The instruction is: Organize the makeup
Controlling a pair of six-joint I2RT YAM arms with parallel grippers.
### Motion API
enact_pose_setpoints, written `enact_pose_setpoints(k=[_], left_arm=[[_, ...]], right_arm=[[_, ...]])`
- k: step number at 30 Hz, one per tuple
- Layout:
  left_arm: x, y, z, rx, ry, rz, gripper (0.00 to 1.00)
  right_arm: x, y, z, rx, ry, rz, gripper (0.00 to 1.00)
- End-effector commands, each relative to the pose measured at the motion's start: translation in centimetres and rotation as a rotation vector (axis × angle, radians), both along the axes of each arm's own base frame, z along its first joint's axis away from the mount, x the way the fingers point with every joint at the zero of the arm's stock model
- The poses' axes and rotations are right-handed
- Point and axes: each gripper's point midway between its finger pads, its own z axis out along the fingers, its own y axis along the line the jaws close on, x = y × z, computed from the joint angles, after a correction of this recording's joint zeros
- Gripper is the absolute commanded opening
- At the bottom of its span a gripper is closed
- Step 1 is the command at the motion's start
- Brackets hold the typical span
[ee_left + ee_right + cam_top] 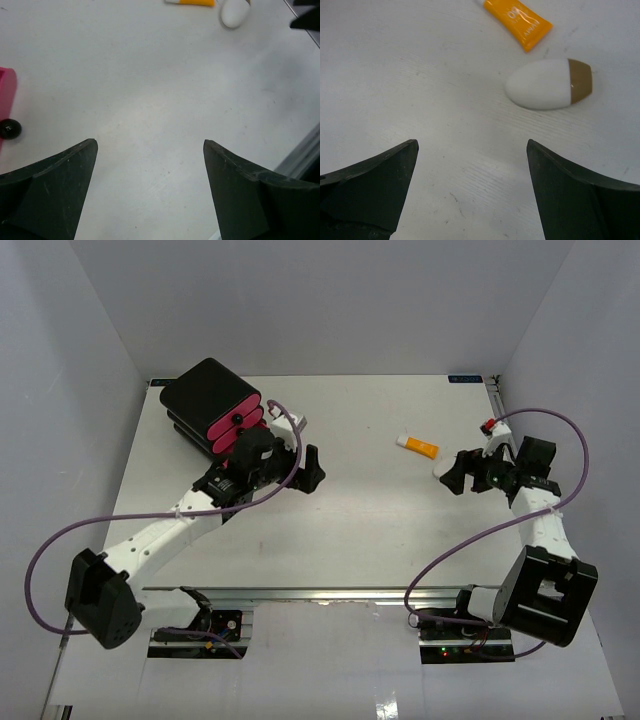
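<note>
Your left gripper (150,145) and right gripper (472,145) both stand spread and empty, with the orange white-capped tube (517,20) and white tan-tipped oval puff (547,84) unsorted at upper right.

Black box (203,392) with stacked pink drawers (232,423) sits upper left on white table (360,530). Black knob (9,128) on pink front, left edge. Metal rail (330,593) crosses lower frame.

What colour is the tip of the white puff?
Tan brown, capping one end of the puff; clearest in the right wrist view.
</note>
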Motion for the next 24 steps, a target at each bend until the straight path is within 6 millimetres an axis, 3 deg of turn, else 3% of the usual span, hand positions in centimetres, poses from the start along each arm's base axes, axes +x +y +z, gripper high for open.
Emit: enact_pose_setpoints(k=[1,11,19,24], left_arm=[[-4.5,-0.5,0.0,-0.085,0.015,-0.167,0.98],[-6.6,0.9,2.2,-0.161,-0.074,-0.169,0.98],[-6.6,0.8,1.8,-0.160,-0.057,-0.168,0.98],[-6.5,0.9,1.7,-0.157,-0.058,-0.163,0.98]], right_arm=[[1.5,-4.0,-1.5,-0.045,0.191,-0.277,0.93],[6.0,-5.6,-3.2,-0.033,0.364,-0.537,0.90],[9.4,-5.5,-4.5,0.053,0.487,-0.655,0.90],[9.8,-5.5,-6.4,0.048,0.552,-0.680,0.90]])
